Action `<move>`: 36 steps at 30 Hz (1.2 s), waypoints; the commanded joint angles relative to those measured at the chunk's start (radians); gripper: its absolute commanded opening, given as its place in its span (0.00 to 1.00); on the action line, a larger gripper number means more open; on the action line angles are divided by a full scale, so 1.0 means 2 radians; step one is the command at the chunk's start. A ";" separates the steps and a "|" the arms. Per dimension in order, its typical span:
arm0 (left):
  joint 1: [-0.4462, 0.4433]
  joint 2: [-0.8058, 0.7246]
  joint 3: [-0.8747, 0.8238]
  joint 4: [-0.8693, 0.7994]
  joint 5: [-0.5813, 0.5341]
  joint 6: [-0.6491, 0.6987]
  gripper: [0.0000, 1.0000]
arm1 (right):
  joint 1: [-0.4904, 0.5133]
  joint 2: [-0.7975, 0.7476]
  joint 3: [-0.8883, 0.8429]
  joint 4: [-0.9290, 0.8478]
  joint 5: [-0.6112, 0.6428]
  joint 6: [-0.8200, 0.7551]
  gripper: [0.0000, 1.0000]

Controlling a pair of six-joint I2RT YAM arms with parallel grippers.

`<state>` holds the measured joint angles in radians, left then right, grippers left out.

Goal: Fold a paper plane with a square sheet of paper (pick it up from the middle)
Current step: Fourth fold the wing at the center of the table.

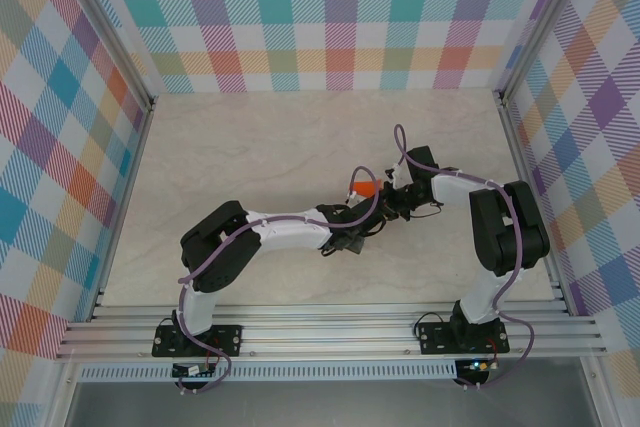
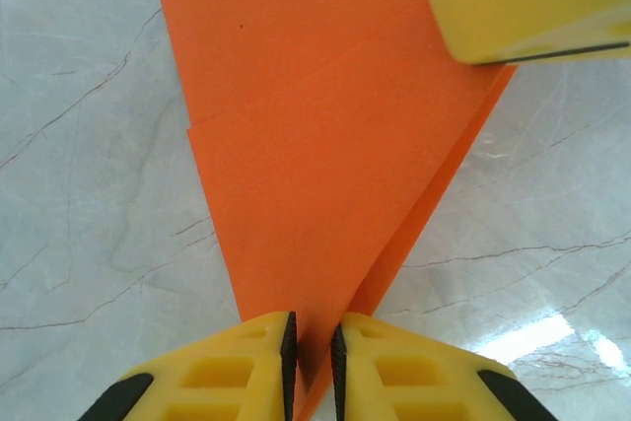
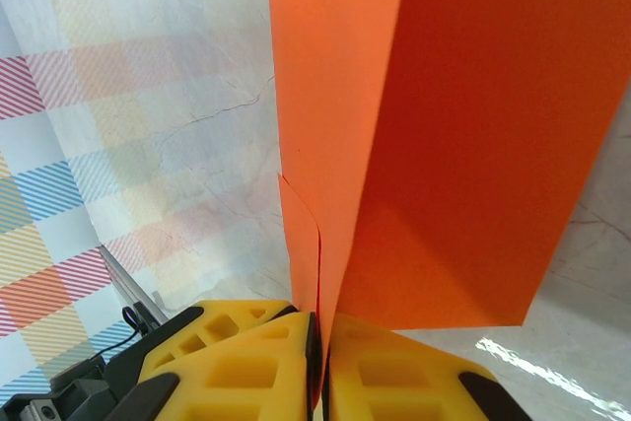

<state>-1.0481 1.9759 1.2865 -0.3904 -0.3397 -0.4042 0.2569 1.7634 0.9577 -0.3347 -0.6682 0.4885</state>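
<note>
Right pincer clamped on an edge of the orange paper; left pincer straddles its pointed tip, grip unclear

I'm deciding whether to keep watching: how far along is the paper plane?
Done: the orange paper is no longer a flat square; it is folded in layers that taper to a point. In hand: the left gripper straddles the pointed end and the right gripper pinches a folded edge. Left: probably more folds, since it is not a narrow dart yet.
</note>
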 commanded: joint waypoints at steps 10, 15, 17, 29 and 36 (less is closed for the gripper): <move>-0.005 0.001 -0.010 -0.016 -0.020 0.000 0.19 | 0.000 -0.012 0.013 -0.009 -0.013 -0.009 0.12; -0.005 0.003 -0.009 -0.015 -0.019 0.000 0.13 | 0.000 -0.011 0.014 -0.009 -0.014 -0.009 0.12; -0.004 0.003 -0.010 -0.013 -0.017 -0.001 0.11 | 0.000 -0.010 0.014 -0.010 -0.015 -0.010 0.12; 0.029 -0.037 -0.085 0.100 0.076 -0.031 0.04 | -0.001 -0.066 0.011 -0.027 0.021 -0.016 0.36; 0.063 -0.068 -0.152 0.195 0.154 -0.053 0.04 | -0.002 -0.107 0.001 -0.025 0.034 -0.011 0.46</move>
<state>-0.9501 1.8614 1.0340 -0.0715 -0.1196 -0.4732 0.2569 1.5715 0.9577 -0.3702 -0.6098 0.4782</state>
